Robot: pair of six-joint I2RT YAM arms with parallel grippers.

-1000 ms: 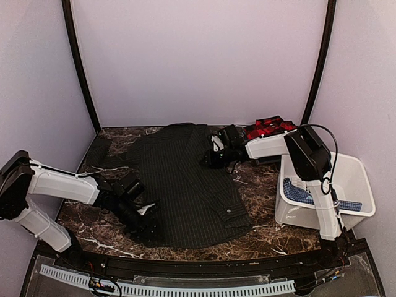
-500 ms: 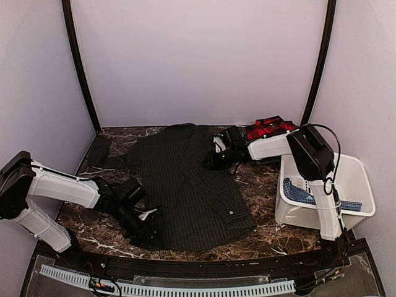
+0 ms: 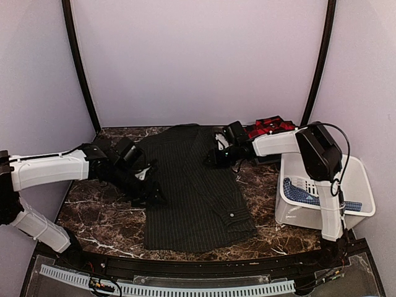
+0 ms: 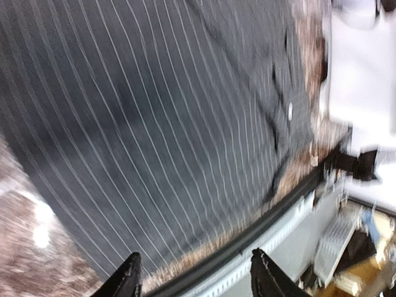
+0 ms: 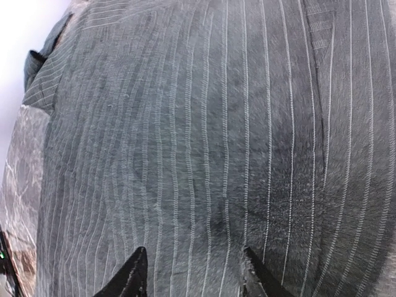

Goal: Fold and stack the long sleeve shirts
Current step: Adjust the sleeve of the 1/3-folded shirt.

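The dark charcoal pinstriped shirt (image 3: 195, 185) lies spread flat on the marble table, collar toward the back. It fills the left wrist view (image 4: 161, 111) and the right wrist view (image 5: 204, 124). My left gripper (image 3: 151, 193) is at the shirt's left edge, about halfway down; in its wrist view it (image 4: 197, 278) is open and empty above the cloth. My right gripper (image 3: 215, 158) hovers over the shirt's upper right part; it (image 5: 192, 266) is open with nothing between the fingers. The red-and-black plaid shirt (image 3: 269, 127) lies folded at the back right, behind the right arm.
A white plastic bin (image 3: 362, 182) stands at the right with a blue checked cloth (image 3: 303, 193) inside. The table's front rail (image 3: 185, 263) runs just below the shirt's hem. Walls enclose the back and both sides.
My left arm has swung from the shirt's front left corner back to the middle of its left edge. The shirt's left side now looks narrower and straighter. The right gripper has barely moved.
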